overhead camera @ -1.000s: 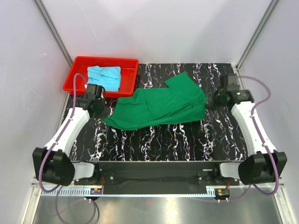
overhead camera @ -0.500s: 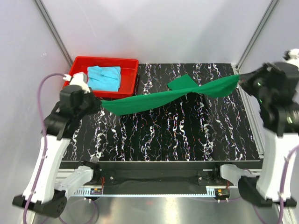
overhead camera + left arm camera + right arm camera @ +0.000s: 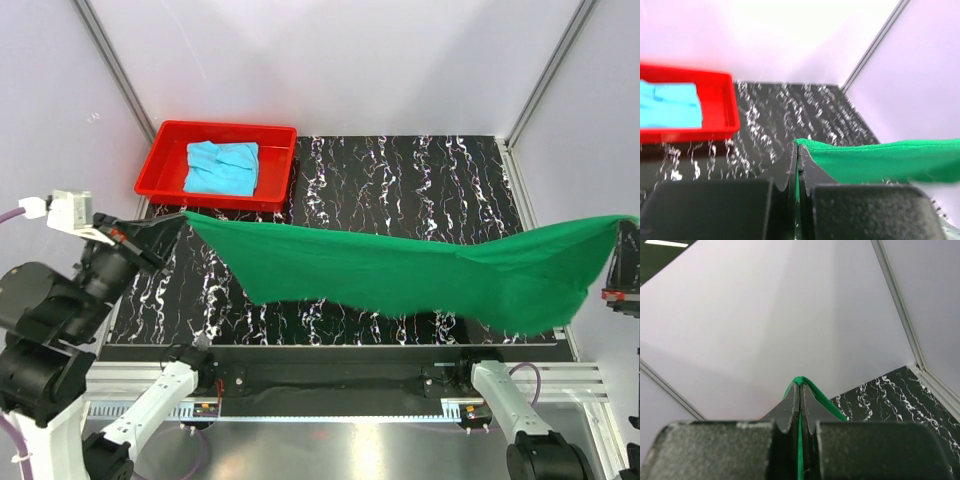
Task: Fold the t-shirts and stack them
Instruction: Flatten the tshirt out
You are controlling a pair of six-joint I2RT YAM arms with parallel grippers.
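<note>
The dark green t-shirt [image 3: 400, 275] hangs stretched in the air between both arms, high above the table. My left gripper [image 3: 183, 216] is shut on its left corner; in the left wrist view the green t-shirt [image 3: 880, 160] runs off to the right from the left gripper [image 3: 797, 147]. My right gripper [image 3: 800, 385] is shut on the other end, a thin green edge of the t-shirt [image 3: 800, 450] pinched between its jaws. In the top view the right gripper [image 3: 622, 222] is mostly cut off by the right edge. The light cyan-blue t-shirt [image 3: 222, 166] lies folded in the red tray [image 3: 280, 160].
The red tray sits at the table's back left corner, also seen in the left wrist view as a red tray [image 3: 720, 107]. The black marbled table [image 3: 400, 180] is bounded by white walls with metal frame posts [image 3: 545, 75] at the back corners.
Both arms have risen and moved apart, lifting the green t-shirt off the table and pulling it taut. It now hangs spread wide above the table's front half.
</note>
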